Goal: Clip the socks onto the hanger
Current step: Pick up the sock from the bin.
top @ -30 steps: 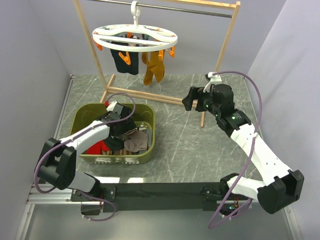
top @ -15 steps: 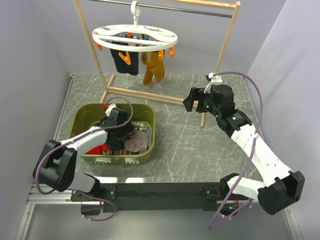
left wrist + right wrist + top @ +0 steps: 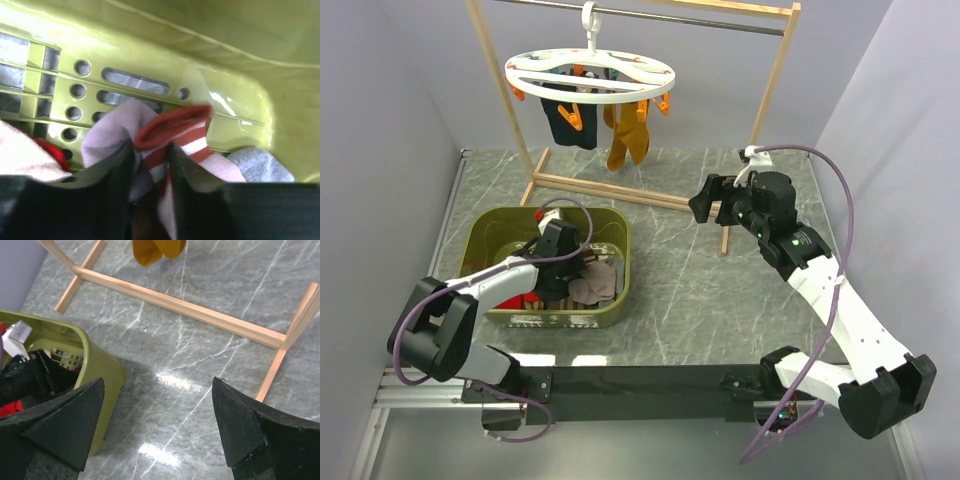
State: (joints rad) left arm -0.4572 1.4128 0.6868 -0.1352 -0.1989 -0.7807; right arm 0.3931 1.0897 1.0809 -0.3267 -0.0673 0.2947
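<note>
An olive-green basket (image 3: 623,262) is set on the grey marbled tabletop (image 3: 690,280), to the left and just in front of the wooden rack (image 3: 610,190). Loose laundry is held in it: the taupe socks (image 3: 595,288) are bunched toward its right side, and a red item (image 3: 515,296) is seen at its left. The left end effector (image 3: 560,268) is lowered into the basket, and in the left wrist view its fingers are closing around the red and white striped cuff (image 3: 175,127) of one taupe sock, close to the perforated wall. A light grey fabric (image 3: 260,162) is seen just beside the cuff. The right end effector (image 3: 705,200) is held above the tabletop near the rack's right post, well apart from the basket, with its fingers spread and nothing between them. The hanger (image 3: 588,96) is hung from the rack's rail, and a navy sock (image 3: 560,122) and mustard socks (image 3: 628,140) are clipped beneath it.
</note>
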